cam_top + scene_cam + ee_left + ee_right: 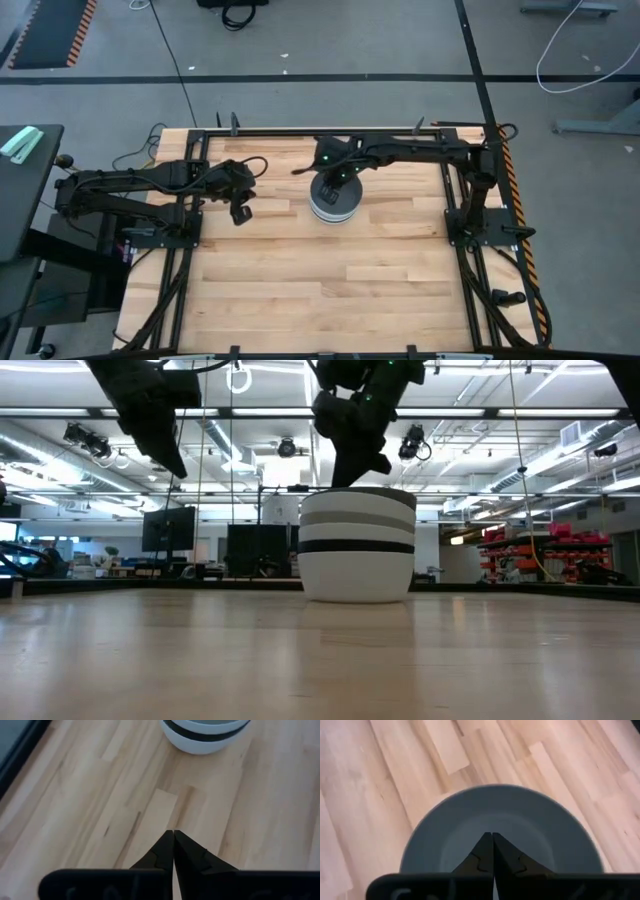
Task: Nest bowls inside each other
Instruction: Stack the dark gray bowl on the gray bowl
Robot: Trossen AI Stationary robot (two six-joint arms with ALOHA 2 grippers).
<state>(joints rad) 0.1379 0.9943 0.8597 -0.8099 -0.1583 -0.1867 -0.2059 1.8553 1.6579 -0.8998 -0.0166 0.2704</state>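
Note:
The bowls stand nested in one stack [333, 207] at the table's middle, slightly toward the far edge. The low view shows the stack [357, 545] with its white bottom bowl on the wood, then black, white and light grey rims. A dark grey bowl [530, 825] sits on top. My right gripper [493, 836] is shut and points down over the top bowl's hollow, just above the stack [350, 478]. My left gripper [173, 834] is shut and hovers above bare wood left of the stack [240, 214]. The stack's lower bowls [205, 735] show in the left wrist view. My right gripper points down from above into the dark grey top bowl's hollow [470, 840] with its fingers shut. Its tips stand about level with the stack's rim [345, 488]. I cannot tell whether they touch the bowl.
Bare wooden tabletop [330, 290] stretches across the near half and to both sides of the stack. Black frame rails [455, 190] and the arm bases stand along the left and right edges. The room's shelves and monitors lie beyond the far edge.

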